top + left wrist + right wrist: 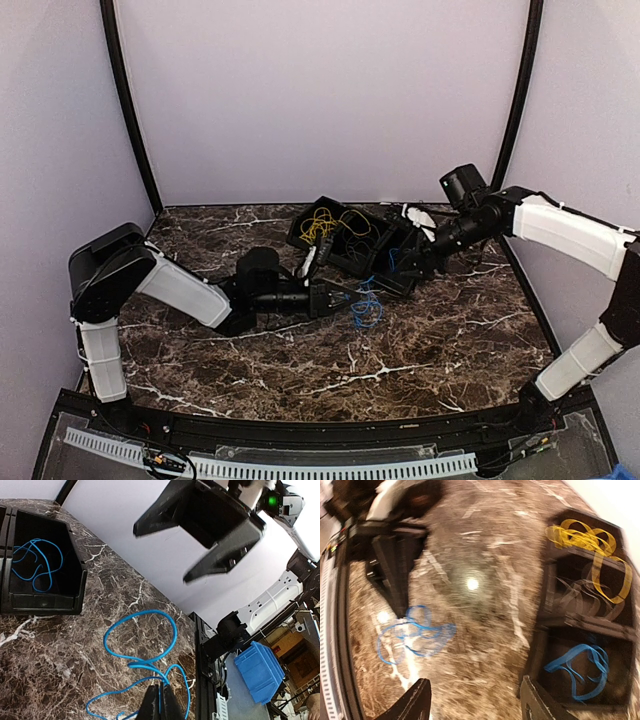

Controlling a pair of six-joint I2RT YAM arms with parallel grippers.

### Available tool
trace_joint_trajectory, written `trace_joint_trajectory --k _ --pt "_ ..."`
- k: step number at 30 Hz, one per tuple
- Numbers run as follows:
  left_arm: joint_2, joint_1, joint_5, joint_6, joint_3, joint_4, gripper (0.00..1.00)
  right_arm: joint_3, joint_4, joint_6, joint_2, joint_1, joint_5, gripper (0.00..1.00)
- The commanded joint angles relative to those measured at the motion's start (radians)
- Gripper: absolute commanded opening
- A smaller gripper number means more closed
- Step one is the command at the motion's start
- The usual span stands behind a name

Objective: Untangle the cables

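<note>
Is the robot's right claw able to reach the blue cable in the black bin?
Probably yes. The right claw is open and close to the black bin, whose top is open, and nothing covers the blue cable inside.

Yellow cable point(575, 534) and blue cable point(572, 661) coil in separate bin point(45, 602) compartments; a second blue cable point(145, 666) hangs above table point(60, 650).

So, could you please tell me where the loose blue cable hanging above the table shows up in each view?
Top external: the loose blue cable hangs above mid-table, just right of the left pincer.
Left wrist: the cable is at bottom centre, its loops above the marble, pinched by that pincer.
Right wrist: the cable is at lower left, blurred.
Shared landmark: the black bin holding another blue cable, at top left in the left wrist view and lower right in the right wrist view.
</note>
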Motion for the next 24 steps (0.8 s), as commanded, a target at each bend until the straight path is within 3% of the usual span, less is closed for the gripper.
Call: trace_joint_trajectory --k 1,10,13,16,24 --pt "-0.053 -0.002 0.072 0.014 0.036 0.028 0.0 -0.022 0.046 -0.113 0.013 0.083 -0.066 0.63" --pt "-0.062 -0.013 0.111 0.019 0.063 -0.026 0.0 -0.005 0.119 -0.135 0.074 0.192 -0.013 0.6" --pt "-0.07 -0.016 0.109 0.022 0.063 -0.041 0.0 -0.005 0.128 -0.143 0.08 0.201 -0.024 0.4" --pt "-0.075 -0.014 0.098 0.033 0.064 -0.067 0.0 -0.007 0.124 -0.136 0.07 0.201 -0.026 0.02" --pt "-0.083 -0.014 -0.086 0.163 0.048 -0.244 0.03 0.013 0.084 -0.107 -0.057 0.168 0.082 0.0"
